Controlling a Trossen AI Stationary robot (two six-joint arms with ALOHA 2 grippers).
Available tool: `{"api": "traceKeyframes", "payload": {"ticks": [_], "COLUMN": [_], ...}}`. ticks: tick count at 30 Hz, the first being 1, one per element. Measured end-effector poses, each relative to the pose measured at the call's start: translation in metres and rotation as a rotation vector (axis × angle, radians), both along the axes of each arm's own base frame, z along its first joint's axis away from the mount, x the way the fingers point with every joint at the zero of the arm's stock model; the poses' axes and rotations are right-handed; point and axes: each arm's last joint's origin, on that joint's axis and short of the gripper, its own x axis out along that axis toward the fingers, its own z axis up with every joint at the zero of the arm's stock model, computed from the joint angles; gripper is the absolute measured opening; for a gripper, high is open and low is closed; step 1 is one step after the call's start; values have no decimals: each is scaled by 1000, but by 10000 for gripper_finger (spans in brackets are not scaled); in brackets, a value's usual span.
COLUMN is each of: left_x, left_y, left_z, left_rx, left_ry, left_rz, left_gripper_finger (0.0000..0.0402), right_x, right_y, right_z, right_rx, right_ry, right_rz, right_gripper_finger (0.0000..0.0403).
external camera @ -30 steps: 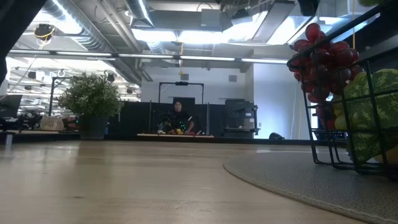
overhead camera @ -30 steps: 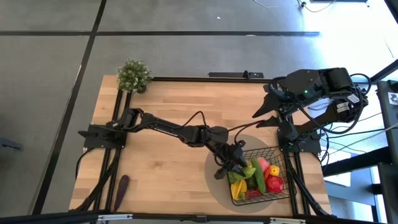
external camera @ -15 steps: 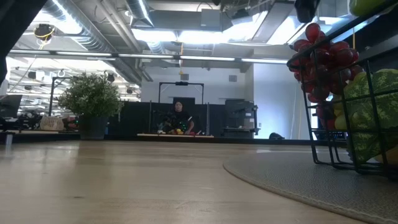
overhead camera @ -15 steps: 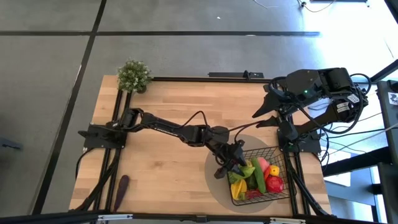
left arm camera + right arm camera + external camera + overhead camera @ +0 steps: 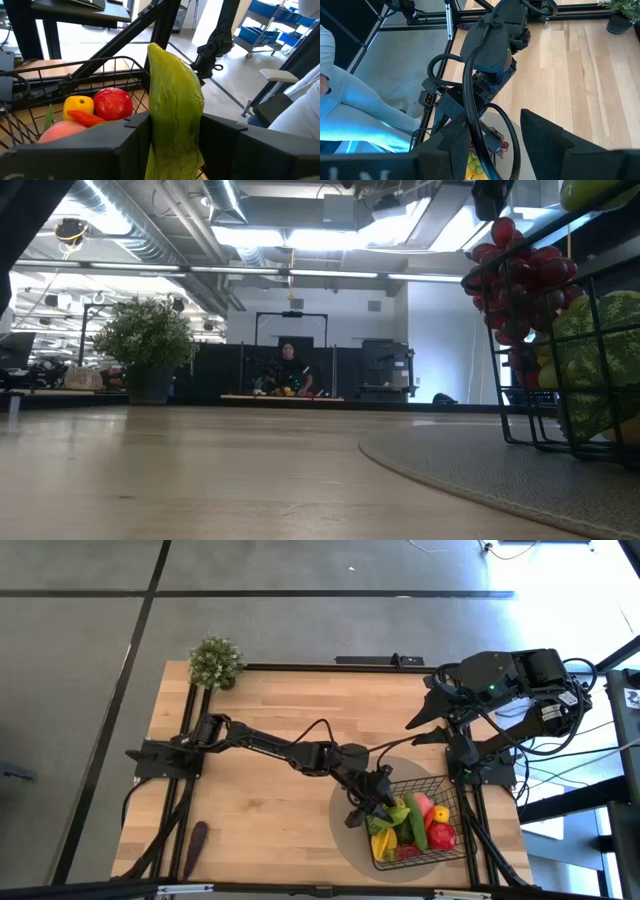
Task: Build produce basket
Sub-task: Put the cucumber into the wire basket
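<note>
The black wire basket [image 5: 443, 788] stands on a round grey mat [image 5: 345, 832] at the table's near right. It holds produce: a red apple [image 5: 113, 102], a yellow lemon [image 5: 78, 105], a red chili [image 5: 87, 118], a pink peach [image 5: 59, 131] and dark red grapes [image 5: 520, 278]. My left gripper [image 5: 372, 808] is at the basket's left rim, shut on a pointed yellow-green piece of produce. A dark eggplant [image 5: 195, 843] lies on the table near the left front corner. My right gripper [image 5: 424, 726] waits open, raised over the far right. My left gripper pinches the yellow-green piece between its two fingers [image 5: 132, 135], on the piece's lower half [image 5: 172, 142]. The fingers come about level from the table's left. The piece lies across them, its free tip [image 5: 156, 49] rising past the fingers, clear over the basket's rim.
A leafy potted plant [image 5: 215, 662] stands at the far left corner. Black frame rails [image 5: 190, 740] run along the table's left and right sides. Bare wood lies between the plant and the mat. A person sits far off in the room [image 5: 287, 370].
In the low view the held piece's yellow-green end has come a little lower into sight above the basket. Both arms have stayed where they were.
</note>
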Motion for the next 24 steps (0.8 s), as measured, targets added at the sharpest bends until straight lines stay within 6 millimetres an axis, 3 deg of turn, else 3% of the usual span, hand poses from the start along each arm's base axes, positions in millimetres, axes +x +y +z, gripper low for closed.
{"api": "traceKeyframes", "payload": {"ticks": [9, 17, 24], "left_x": [0, -1, 0], "left_y": [0, 1, 6], "left_z": [0, -3, -5], "left_rx": [-6, -26, -30], "left_ry": [6, 53, 80], "left_rz": [1, 2, 9], "left_gripper_finger": [150, 151, 151], "right_x": [0, 0, -5], "right_y": [0, 0, 4], "right_z": [0, 0, -4], "right_rx": [-1, 2, 135], "right_ry": [0, 2, 88], "right_rz": [1, -2, 91], "right_gripper_finger": [163, 163, 163]}}
